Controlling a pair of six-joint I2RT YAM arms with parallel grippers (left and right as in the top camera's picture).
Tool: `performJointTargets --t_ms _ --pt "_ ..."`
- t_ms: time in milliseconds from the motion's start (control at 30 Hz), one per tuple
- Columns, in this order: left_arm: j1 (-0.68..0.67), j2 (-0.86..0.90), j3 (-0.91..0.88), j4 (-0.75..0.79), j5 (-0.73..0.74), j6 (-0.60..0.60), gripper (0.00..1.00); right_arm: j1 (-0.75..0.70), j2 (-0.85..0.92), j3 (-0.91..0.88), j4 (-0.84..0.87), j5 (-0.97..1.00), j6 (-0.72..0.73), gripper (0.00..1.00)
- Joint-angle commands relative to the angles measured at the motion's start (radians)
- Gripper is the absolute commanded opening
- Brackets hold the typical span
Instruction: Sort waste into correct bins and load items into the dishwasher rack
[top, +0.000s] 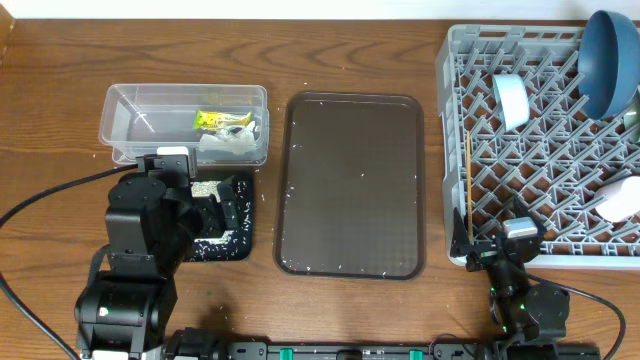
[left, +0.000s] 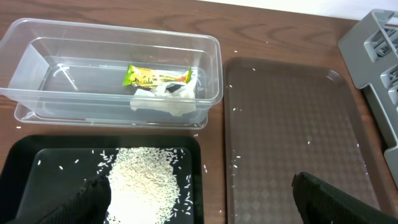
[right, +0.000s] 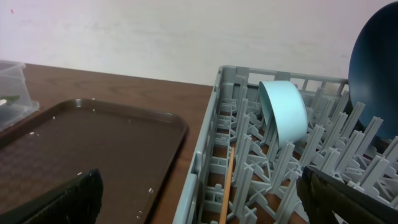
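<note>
1. At 9 o'clock, tub (top: 120, 120) holds wrapper (left: 155, 76) and paper scraps (left: 165, 102); black tray (left: 25, 155) at its 6 holds rice (left: 146, 183).
2. Left gripper (left: 202, 190) over black tray, fingers spread, empty.
3. Brown tray (top: 350, 185) centre, stray grains.
4. Rack (top: 447, 150) at 3 o'clock: chopsticks (top: 469, 185), mint bowl (top: 511, 100), blue bowl (top: 608, 60).
5. Right gripper (right: 199, 193) at rack's 6, spread, empty.

Brown tray (top: 350, 185) lies on wooden table (top: 350, 50).

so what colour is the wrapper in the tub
Wrapper: yellow-green, best in the left wrist view.
</note>
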Motion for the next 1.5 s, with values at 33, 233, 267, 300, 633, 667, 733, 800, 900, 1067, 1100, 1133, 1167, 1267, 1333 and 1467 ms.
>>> performJointTargets --t_ms 33,233,267,300,633,667,733,800,900,1067,1100,1133,1167,1267,1333,1467 --pt "0.003 0.0 -0.01 0.0 0.002 0.01 0.95 -0.023 -0.006 -0.001 -0.004 0.003 -0.016 0.99" --pt "0.003 -0.036 -0.022 -0.019 -0.013 0.011 0.95 -0.023 -0.006 -0.001 -0.004 0.003 -0.016 0.99" --pt "0.005 -0.048 -0.031 -0.013 -0.015 0.011 0.95 -0.023 -0.006 -0.001 -0.004 0.003 -0.016 0.99" --pt "0.008 -0.064 -0.044 -0.005 -0.022 0.011 0.95 -0.023 -0.006 -0.001 -0.004 0.003 -0.016 0.99" --pt "0.076 -0.354 -0.429 0.294 -0.034 0.01 0.95 -0.023 -0.006 -0.001 -0.004 0.003 -0.016 0.99" --pt "0.077 -0.384 -0.473 0.339 -0.035 0.011 0.95 -0.023 -0.006 -0.001 -0.004 0.003 -0.016 0.99" --pt "0.077 -0.449 -0.572 0.444 -0.035 0.011 0.95 -0.023 -0.006 -0.001 -0.004 0.003 -0.016 0.99" --pt "0.077 -0.504 -0.658 0.539 -0.035 0.011 0.95 -0.023 -0.006 -0.001 -0.004 0.003 -0.016 0.99" --pt "0.077 -0.588 -0.774 0.677 -0.035 0.024 0.95 -0.023 -0.006 -0.001 -0.004 0.003 -0.016 0.99" --pt "0.077 -0.692 -0.9 0.853 -0.035 0.092 0.95 -0.023 -0.006 -0.001 -0.004 0.003 -0.016 0.99" --pt "0.077 -0.701 -0.908 0.862 -0.035 0.103 0.95 -0.023 -0.006 -0.001 -0.004 0.003 -0.016 0.99" --pt "0.077 -0.715 -0.911 0.85 -0.035 0.117 0.95 -0.023 -0.006 -0.001 -0.004 0.003 -0.016 0.99" --pt "0.077 -0.724 -0.911 0.842 -0.035 0.136 0.95 -0.023 -0.006 -0.001 -0.004 0.003 -0.016 0.99" --pt "0.077 -0.739 -0.911 0.786 -0.036 0.181 0.95 -0.023 -0.006 -0.001 -0.004 0.003 -0.016 0.99" --pt "0.077 -0.752 -0.911 0.719 -0.035 0.182 0.95 -0.023 -0.006 -0.001 -0.004 0.003 -0.016 0.99" --pt "0.077 -0.756 -0.911 0.647 -0.035 0.182 0.95 -0.023 -0.006 -0.001 -0.004 0.003 -0.016 0.99"
